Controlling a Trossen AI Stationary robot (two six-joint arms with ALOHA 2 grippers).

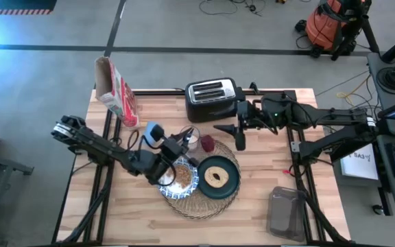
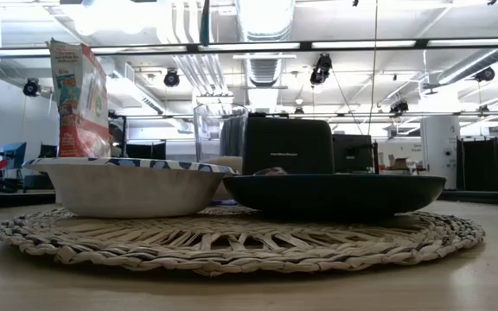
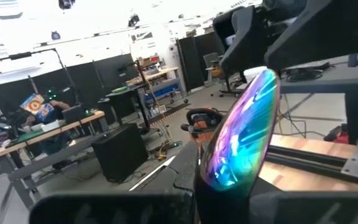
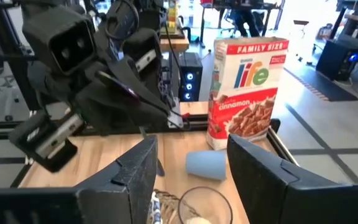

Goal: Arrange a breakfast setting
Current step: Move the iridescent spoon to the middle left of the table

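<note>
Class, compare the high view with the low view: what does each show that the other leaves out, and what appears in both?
Only the high view shows the two arms: the left hand over the bowl, the right hand near the toaster, plus the round food on the plate, the small dark-red item and a clear container.

Only the low view shows the room's ceiling lights and the bowl's plain white side.

Both show the straw placemat, bowl, dark plate, glass, toaster and cereal box.
</note>
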